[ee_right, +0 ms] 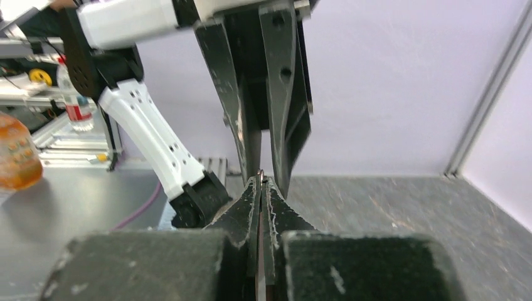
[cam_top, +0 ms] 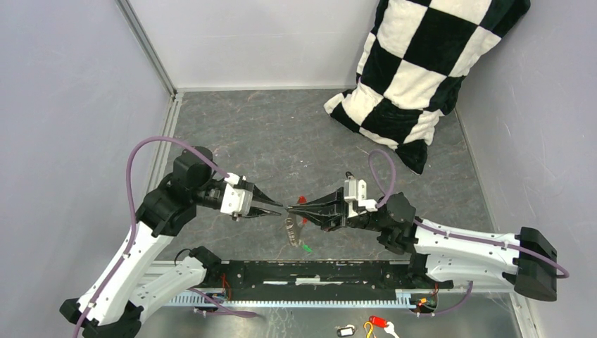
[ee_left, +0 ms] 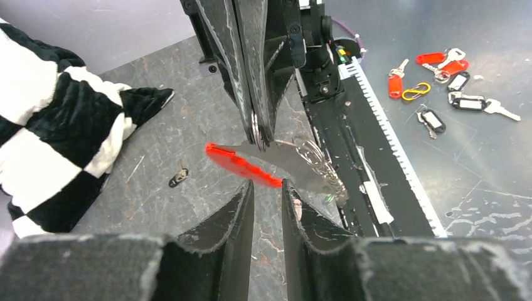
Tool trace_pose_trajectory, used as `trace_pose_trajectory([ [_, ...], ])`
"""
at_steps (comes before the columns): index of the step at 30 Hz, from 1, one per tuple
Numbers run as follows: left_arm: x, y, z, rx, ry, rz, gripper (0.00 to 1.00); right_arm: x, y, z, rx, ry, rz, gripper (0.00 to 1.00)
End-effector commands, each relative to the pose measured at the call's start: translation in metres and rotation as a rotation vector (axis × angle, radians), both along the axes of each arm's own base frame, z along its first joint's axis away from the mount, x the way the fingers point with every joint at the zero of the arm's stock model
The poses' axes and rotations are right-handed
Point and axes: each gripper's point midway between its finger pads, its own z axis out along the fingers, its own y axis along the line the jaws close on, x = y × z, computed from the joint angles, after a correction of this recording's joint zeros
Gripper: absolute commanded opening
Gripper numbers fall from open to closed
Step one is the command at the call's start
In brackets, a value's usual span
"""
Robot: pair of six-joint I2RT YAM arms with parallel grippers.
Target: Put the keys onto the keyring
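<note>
My right gripper [cam_top: 290, 206] [ee_right: 261, 179] is shut on the top ring of the keyring [ee_left: 256, 130], held above the floor. From the ring hang a long red key [ee_left: 241, 164] [cam_top: 301, 201], a tangle of silvery wire loops [ee_left: 317, 164] [cam_top: 290, 229] and a small green key [ee_left: 327, 198] [cam_top: 307, 248]. My left gripper [cam_top: 276, 209] [ee_left: 268, 186] faces it tip to tip, open by a narrow gap with nothing between its fingers, just short of the red key. A small dark metal key [ee_left: 179, 177] lies on the floor apart from the bunch.
A black-and-white checkered pillow [cam_top: 415, 70] [ee_left: 50, 125] leans at the back right. The black rail [cam_top: 317, 271] runs along the near edge. Beyond it, spare keys and tags [ee_left: 439, 81] [cam_top: 366, 327] lie on a metal surface. Walls close in left, back and right.
</note>
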Motion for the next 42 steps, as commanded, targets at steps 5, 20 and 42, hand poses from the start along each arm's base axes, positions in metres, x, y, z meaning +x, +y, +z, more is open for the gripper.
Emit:
trace_pose_trajectory([
  [5,-0.012,-0.003,0.012,-0.055,0.076,-0.029,0.29,-0.016,-0.006,0.052,0.229,-0.021,0.094,0.01],
  [20,-0.021,-0.006,0.034,-0.124,0.142,-0.05,0.27,-0.016,0.004,0.046,0.222,0.002,0.125,0.01],
  [42,-0.001,-0.002,0.018,-0.071,0.078,0.056,0.02,-0.006,0.01,0.024,-0.026,0.037,0.06,0.34],
])
